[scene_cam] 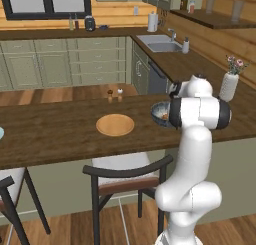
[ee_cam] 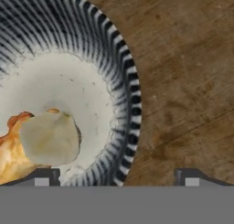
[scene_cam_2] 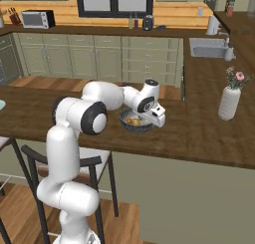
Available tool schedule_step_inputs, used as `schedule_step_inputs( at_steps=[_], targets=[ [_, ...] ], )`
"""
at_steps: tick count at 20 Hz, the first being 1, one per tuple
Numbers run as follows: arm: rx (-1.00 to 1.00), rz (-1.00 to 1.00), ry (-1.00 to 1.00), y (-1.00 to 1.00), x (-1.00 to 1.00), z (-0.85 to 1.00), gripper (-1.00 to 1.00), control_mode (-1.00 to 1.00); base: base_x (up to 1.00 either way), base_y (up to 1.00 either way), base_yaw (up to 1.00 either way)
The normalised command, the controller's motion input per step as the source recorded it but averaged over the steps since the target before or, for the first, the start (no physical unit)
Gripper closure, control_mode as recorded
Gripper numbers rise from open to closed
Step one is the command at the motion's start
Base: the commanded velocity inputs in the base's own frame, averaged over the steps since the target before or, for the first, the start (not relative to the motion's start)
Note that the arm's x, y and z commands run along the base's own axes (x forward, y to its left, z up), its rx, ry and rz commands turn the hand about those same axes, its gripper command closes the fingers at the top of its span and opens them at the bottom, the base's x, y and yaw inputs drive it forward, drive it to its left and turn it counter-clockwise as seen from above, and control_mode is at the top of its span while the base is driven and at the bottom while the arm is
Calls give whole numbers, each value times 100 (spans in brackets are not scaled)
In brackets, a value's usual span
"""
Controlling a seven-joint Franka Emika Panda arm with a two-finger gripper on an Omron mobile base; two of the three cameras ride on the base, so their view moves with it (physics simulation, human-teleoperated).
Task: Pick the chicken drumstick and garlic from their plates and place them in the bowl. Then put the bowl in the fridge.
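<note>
The bowl (ee_cam: 123, 81), ribbed dark outside and pale inside, stands on the wooden counter (ee_cam: 183, 58). In it lie the pale garlic (ee_cam: 49, 138) and, beside it, the orange-brown chicken drumstick (ee_cam: 11, 150). My gripper (ee_cam: 116, 178) hangs open just above the bowl's rim, one fingertip over the inside and one over the counter, holding nothing. From the right base view, the hand (scene_cam_2: 157, 116) hovers at the right edge of the bowl (scene_cam_2: 130, 126). The tan plate (scene_cam: 115, 124) is bare. A sliver of the pale blue plate (scene_cam: 1, 133) shows at the far left. The fridge is out of view.
A white vase with flowers (scene_cam: 229, 84) stands on the counter right of the bowl. Two small shakers (scene_cam: 115, 93) sit at the counter's far edge. A dark chair (scene_cam: 125, 174) is tucked under the counter in front. A sink (scene_cam: 159, 43) lies beyond.
</note>
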Motion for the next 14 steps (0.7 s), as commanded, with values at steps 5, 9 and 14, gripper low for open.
schedule_step_inputs(
  at_steps=[5,9,14],
  targets=[
    [0,0,0,0,2,-15,-100,-100,0,0,0],
    [0,0,0,0,4,-29,-100,-100,0,0,0],
    [0,0,0,0,7,-26,-100,-100,0,0,0]
  ],
)
